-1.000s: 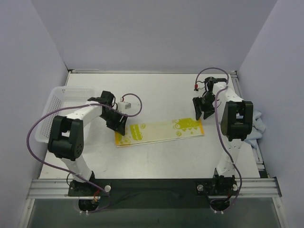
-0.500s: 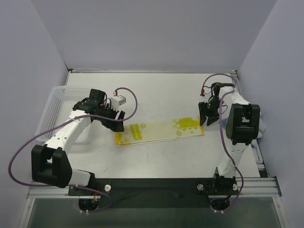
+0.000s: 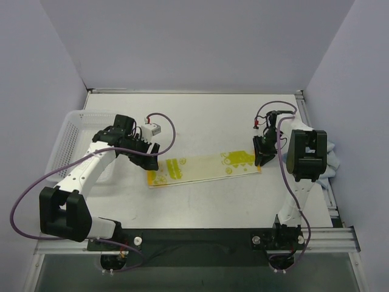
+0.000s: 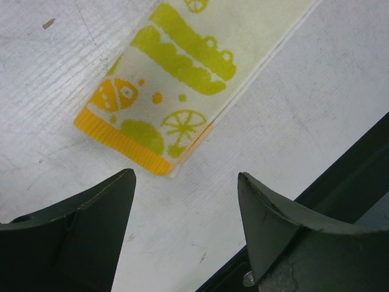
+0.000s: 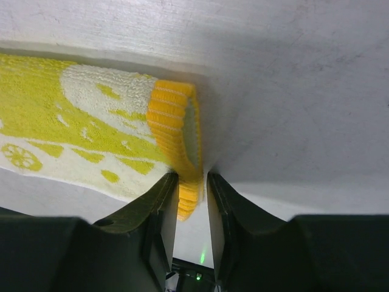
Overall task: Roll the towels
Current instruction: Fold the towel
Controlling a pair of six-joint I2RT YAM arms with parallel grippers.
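Note:
The cream-white towel (image 3: pixel 203 167) with yellow and green prints lies as a long folded strip across the middle of the table. My left gripper (image 3: pixel 149 159) hovers open just off its left end; in the left wrist view the orange-hemmed end (image 4: pixel 124 146) lies beyond my spread gripper (image 4: pixel 186 175), untouched. My right gripper (image 3: pixel 262 159) is at the strip's right end. In the right wrist view the orange hem (image 5: pixel 173 121) curls up between the narrow jaws of that gripper (image 5: pixel 191 176), which are closing on it. The light blue towel (image 3: pixel 331 159) lies bunched at the table's right edge, partly behind the right arm.
A white mesh basket (image 3: pixel 70 137) stands at the left edge of the table, close behind the left arm. Grey walls enclose the table on three sides. A black rail (image 3: pixel 194 234) runs along the near edge, showing dark in the left wrist view (image 4: pixel 364 182).
My left gripper opened wider and rose, staying by the towel's left end. My right gripper came down onto the towel's right end and is closing on the hem.

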